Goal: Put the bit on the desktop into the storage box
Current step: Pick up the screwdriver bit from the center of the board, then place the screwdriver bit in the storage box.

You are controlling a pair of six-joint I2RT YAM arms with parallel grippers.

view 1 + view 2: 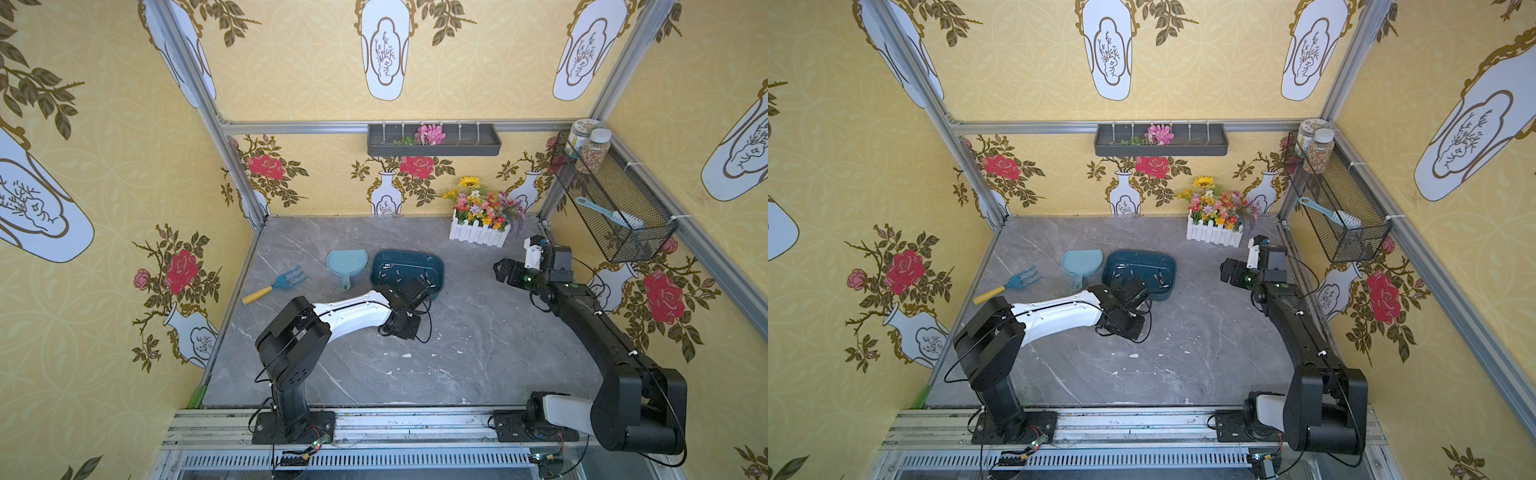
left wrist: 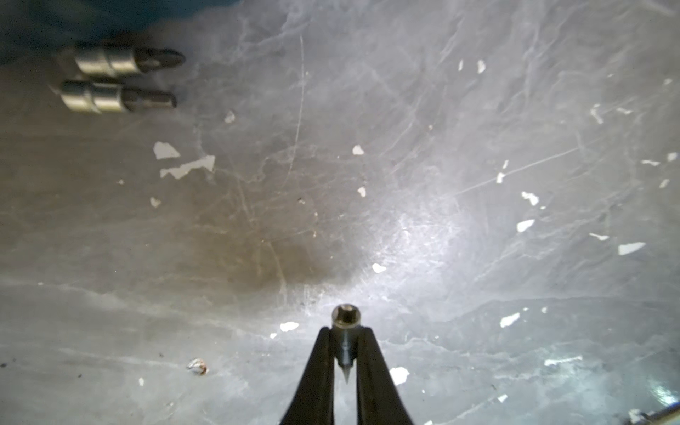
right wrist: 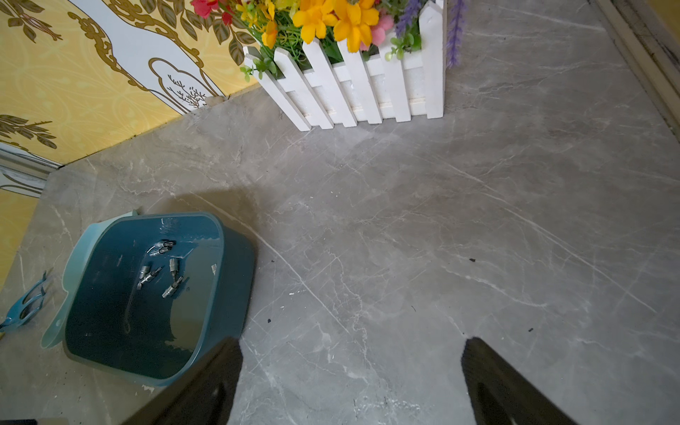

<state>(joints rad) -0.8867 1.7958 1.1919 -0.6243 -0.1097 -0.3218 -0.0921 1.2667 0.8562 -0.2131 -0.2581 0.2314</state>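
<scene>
One bit (image 2: pixel 346 317) in low left claw (image 2: pixel 345 333)

Robot test booth: wallpapered panels (image 1: pixel 104 166) (floral) on aluminium framing (image 1: pixel 291 126).

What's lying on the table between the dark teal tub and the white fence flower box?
Nothing. Between the tub and the flower box there is only bare grey tabletop, plain in the right wrist view and in both top views.
</scene>
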